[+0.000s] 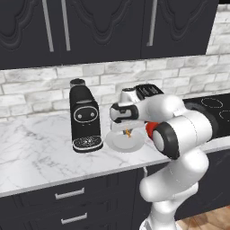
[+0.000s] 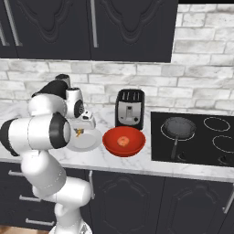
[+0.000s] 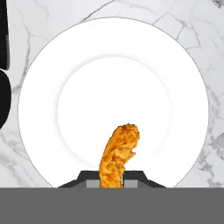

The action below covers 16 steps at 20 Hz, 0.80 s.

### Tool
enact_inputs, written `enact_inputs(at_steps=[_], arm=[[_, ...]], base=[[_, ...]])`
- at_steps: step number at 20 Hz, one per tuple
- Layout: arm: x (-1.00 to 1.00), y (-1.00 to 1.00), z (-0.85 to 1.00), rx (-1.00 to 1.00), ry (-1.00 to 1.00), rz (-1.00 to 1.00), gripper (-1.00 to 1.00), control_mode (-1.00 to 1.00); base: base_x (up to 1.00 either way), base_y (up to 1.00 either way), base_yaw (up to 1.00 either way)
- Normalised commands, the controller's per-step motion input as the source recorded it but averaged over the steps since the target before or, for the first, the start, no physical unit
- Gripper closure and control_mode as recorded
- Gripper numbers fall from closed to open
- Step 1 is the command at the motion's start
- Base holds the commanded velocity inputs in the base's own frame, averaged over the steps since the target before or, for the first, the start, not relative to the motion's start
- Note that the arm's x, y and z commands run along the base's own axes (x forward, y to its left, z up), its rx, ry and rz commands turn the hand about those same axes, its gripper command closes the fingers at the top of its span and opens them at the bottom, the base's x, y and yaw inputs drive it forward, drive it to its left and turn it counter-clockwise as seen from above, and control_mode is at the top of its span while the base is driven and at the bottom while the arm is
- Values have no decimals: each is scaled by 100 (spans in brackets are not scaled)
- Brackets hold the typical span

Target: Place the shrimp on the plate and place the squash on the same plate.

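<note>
Gripper (image 3: 111,179) clamped on the shrimp (image 3: 118,154), held above the middle of the white plate (image 3: 52,78). Squash (image 2: 123,141) sits in the red bowl (image 2: 109,142) just beside the plate, toaster (image 2: 130,109) behind.

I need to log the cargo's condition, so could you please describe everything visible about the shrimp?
The thin, curved orange shrimp has a rough, crumbed-looking surface. Its lower end is pinched in the shut gripper, its free end pointing out over the round white plate. In both base views it hangs just above the plate; contact with the plate cannot be confirmed.
</note>
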Motion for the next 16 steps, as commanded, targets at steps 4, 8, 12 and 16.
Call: enact_inputs(at_steps=[4,8,12,16], arm=[[9,0,-35,0,0,0,100,-100],[3,0,-28,2,0,0,100,-100],[1,0,-22,4,0,0,100,-100],[0,0,-24,5,1,0,100,-100]], base=[[0,0,0],[0,0,0],[0,0,0],[0,0,0]])
